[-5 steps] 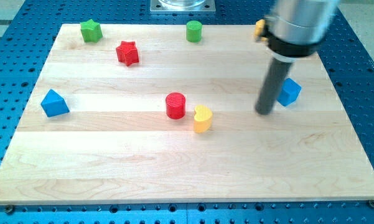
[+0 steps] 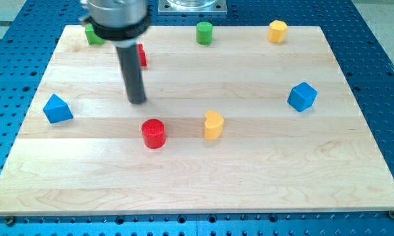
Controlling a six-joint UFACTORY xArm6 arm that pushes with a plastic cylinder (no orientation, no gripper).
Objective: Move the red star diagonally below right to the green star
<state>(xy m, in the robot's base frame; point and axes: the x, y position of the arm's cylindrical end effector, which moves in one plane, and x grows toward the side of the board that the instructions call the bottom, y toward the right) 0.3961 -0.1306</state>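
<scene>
The red star (image 2: 142,55) lies near the view's top left, mostly hidden behind my rod; only its right edge shows. The green star (image 2: 91,35) is at the top left corner of the board, partly covered by the arm's body. My tip (image 2: 138,100) rests on the board below the red star and above the red cylinder (image 2: 153,133), apart from both.
A blue triangular block (image 2: 56,108) lies at the view's left. A yellow heart-like block (image 2: 213,124) sits right of the red cylinder. A green cylinder (image 2: 204,32) and a yellow hexagonal block (image 2: 277,31) lie along the top edge. A blue cube (image 2: 302,96) is at the right.
My rod has swept from beside the blue cube at the right to the left, below the red star. The red cylinder has moved down and to the left, away from the yellow block.
</scene>
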